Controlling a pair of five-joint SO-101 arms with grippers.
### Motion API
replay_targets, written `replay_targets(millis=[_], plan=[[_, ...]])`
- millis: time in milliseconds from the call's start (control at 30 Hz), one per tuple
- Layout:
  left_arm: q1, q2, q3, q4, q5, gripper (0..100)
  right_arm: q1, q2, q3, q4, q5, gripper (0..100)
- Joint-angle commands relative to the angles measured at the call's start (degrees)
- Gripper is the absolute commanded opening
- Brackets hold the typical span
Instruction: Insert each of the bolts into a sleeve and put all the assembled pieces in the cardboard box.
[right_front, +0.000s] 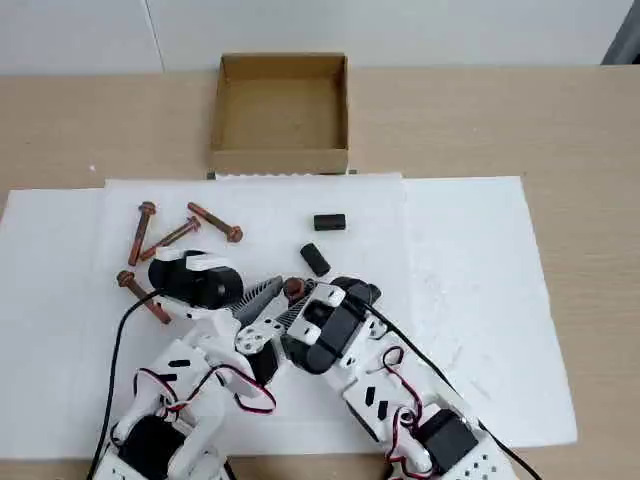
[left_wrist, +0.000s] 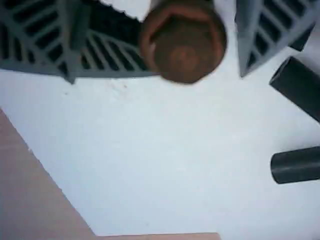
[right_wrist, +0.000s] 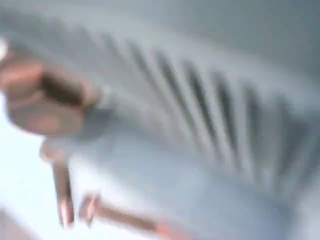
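A rusty bolt (right_front: 293, 290) stands head-up between the two arms. In the left wrist view its head (left_wrist: 182, 42) sits between the grey ribbed fingers (left_wrist: 75, 45) of my left gripper (left_wrist: 192, 62), which is open around it. My right gripper (right_front: 312, 300) is right beside the bolt on its other side; its wrist view shows the bolt head (right_wrist: 45, 100) against a grey ribbed surface. Two black sleeves lie on the white mat, one near (right_front: 315, 259) and one farther (right_front: 329, 222). Several loose bolts (right_front: 170, 238) lie at the left. The cardboard box (right_front: 280, 152) is at the back.
The white mat (right_front: 480, 300) covers the wooden table, with free room on its right half. One more bolt (right_front: 143, 296) lies close to the left arm's black motor (right_front: 190, 282). Cables trail from both arms toward the front edge.
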Motion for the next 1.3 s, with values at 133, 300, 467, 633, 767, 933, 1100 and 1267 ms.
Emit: replay_targets(millis=[133, 300, 467, 633, 767, 933, 1100, 1267], plan=[[-0.7, -0.6, -5.3, 0.0, -0.5, 20, -0.1, -0.5, -0.4, -1.4, 0.1, 0.2], [-7.9, -0.6, -8.8, -0.2, -1.8, 13, 1.3, -0.5, 0.8, -1.5, 0.0, 0.2], [-15.7, -0.7, -9.5, 0.1, -8.0, 1, 5.6, -0.5, 1.5, -1.6, -0.9, 0.2], [-20.5, -0.7, -4.8, 2.4, -13.2, 0, 10.9, 0.1, 2.5, -1.1, -8.4, 0.2], [-20.9, -0.7, 1.1, 4.1, -16.1, 0, 14.5, 0.1, 2.5, 2.2, -10.5, 0.2], [-20.9, -0.7, 6.3, 6.1, -16.2, 0, 15.3, 0.3, -2.3, 5.8, -10.5, 0.2], [-20.9, -0.7, 9.0, 6.0, -16.1, 0, 15.3, 7.6, -11.6, 8.8, -10.5, 0.2], [-20.9, -0.7, 9.3, 6.0, -16.2, 0, 15.3, 26.9, -26.5, 8.1, -13.5, 0.2]])
